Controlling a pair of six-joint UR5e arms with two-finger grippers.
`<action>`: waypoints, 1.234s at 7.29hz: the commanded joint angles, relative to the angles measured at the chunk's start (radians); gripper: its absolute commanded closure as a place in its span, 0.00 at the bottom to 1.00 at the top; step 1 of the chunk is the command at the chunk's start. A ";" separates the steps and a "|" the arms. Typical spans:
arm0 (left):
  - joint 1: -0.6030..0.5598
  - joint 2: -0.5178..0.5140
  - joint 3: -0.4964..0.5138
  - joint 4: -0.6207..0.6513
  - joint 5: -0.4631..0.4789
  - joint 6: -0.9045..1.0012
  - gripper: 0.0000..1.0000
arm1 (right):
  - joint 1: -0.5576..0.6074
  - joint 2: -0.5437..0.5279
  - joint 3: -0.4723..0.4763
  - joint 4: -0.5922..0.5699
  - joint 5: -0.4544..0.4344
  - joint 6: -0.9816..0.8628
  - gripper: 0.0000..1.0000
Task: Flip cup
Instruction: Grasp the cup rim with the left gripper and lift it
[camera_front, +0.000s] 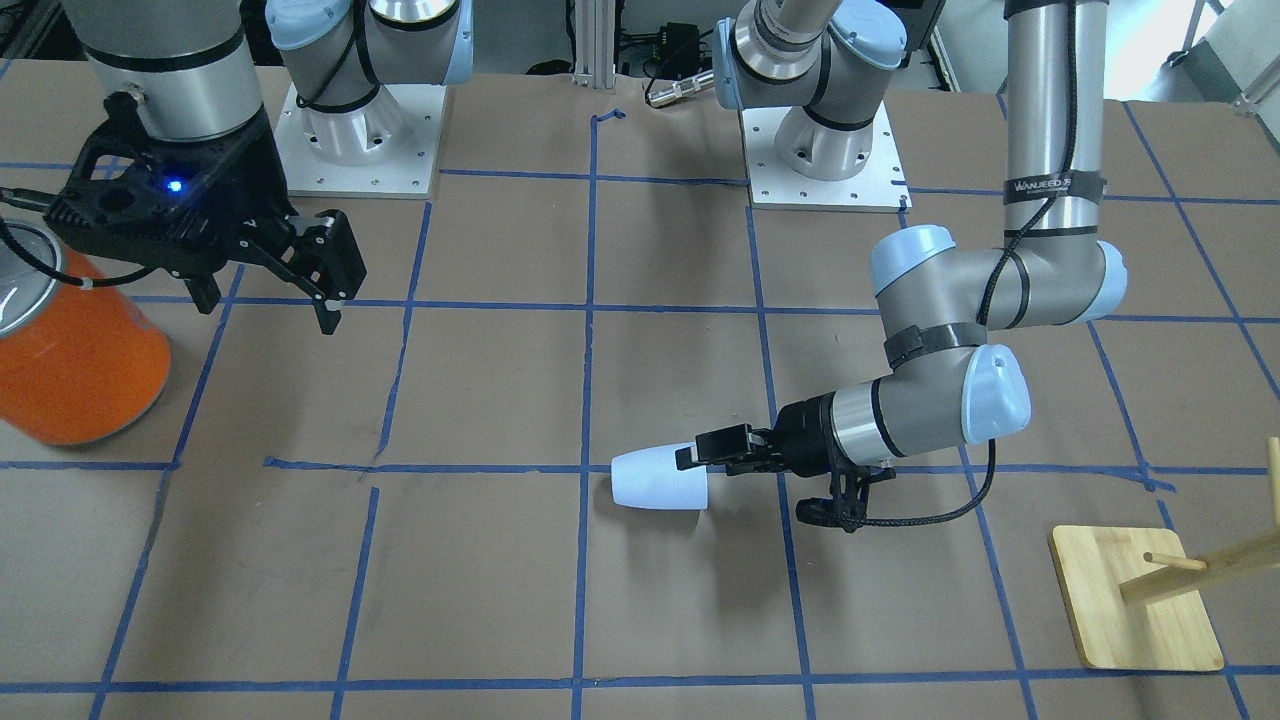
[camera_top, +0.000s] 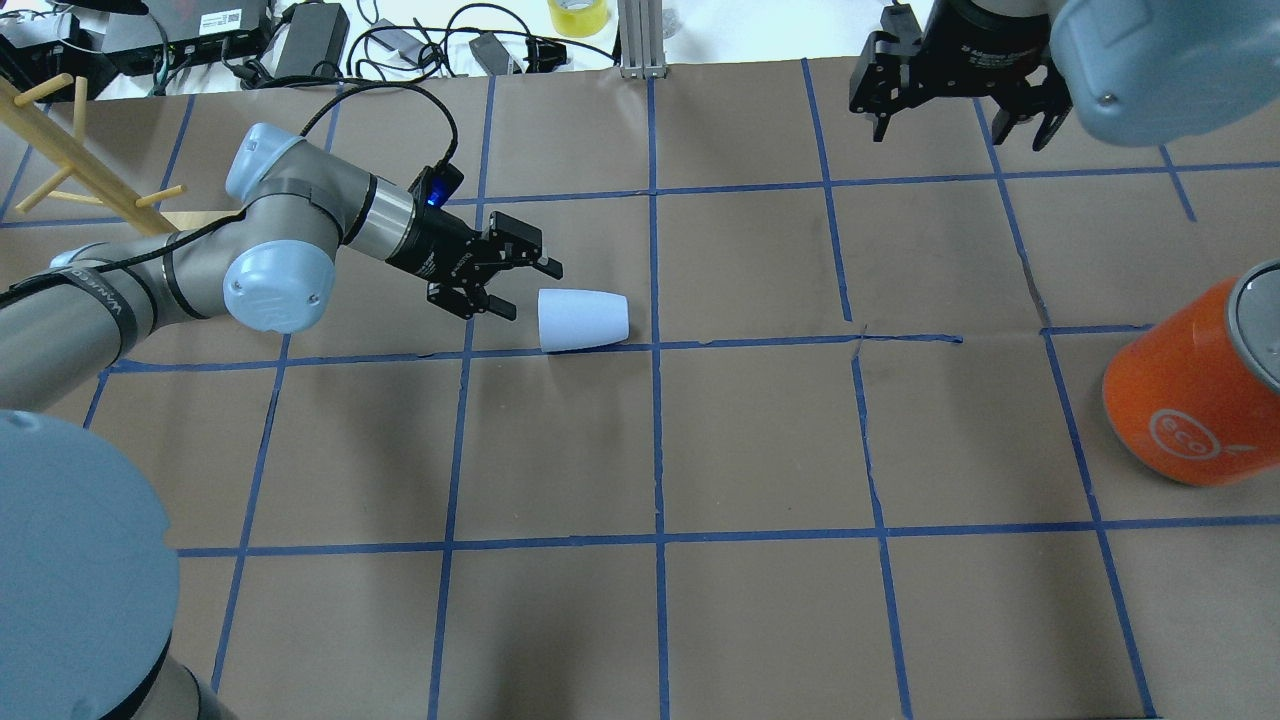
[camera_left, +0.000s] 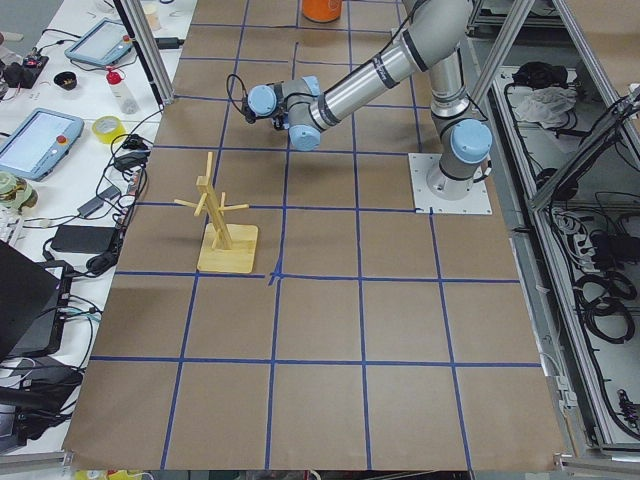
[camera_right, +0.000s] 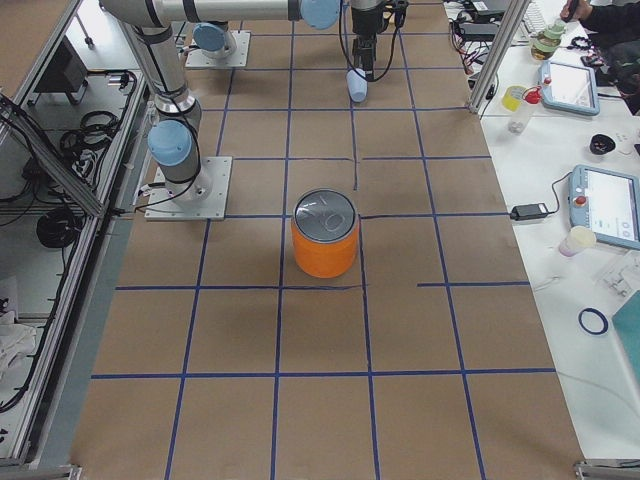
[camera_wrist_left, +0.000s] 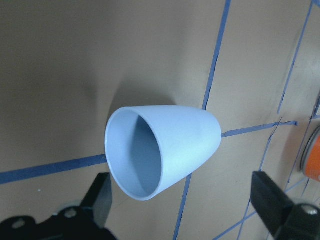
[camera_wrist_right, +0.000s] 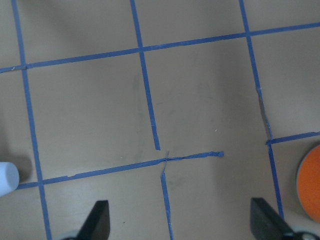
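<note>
The cup (camera_top: 583, 320) is a small pale blue-white tumbler lying on its side on the brown paper, its open mouth facing my left gripper. It also shows in the front view (camera_front: 660, 481) and the left wrist view (camera_wrist_left: 165, 150). My left gripper (camera_top: 530, 290) is open and low, tilted halfway between straight down and level with its fingertips right at the cup's rim, one on either side, gripping nothing. In the left wrist view the cup lies between and just ahead of the two fingers (camera_wrist_left: 100, 200). My right gripper (camera_top: 960, 130) is open and empty, high over the far right of the table, well away from the cup.
A large orange can with a silver lid (camera_top: 1190, 400) stands at the right, below my right gripper (camera_front: 268, 305). A wooden peg rack (camera_top: 60, 150) on a square base (camera_front: 1135, 600) stands at the far left. Blue tape lines grid the paper.
</note>
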 joint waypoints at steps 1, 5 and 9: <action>-0.007 -0.023 -0.014 0.021 -0.102 0.000 0.00 | 0.017 -0.001 -0.002 0.000 0.000 0.003 0.00; -0.009 -0.058 -0.014 0.078 -0.110 -0.001 0.23 | 0.018 -0.003 -0.001 -0.002 0.005 0.003 0.00; -0.009 -0.061 -0.013 0.096 -0.196 -0.011 0.76 | 0.020 -0.001 -0.002 -0.006 -0.003 0.035 0.00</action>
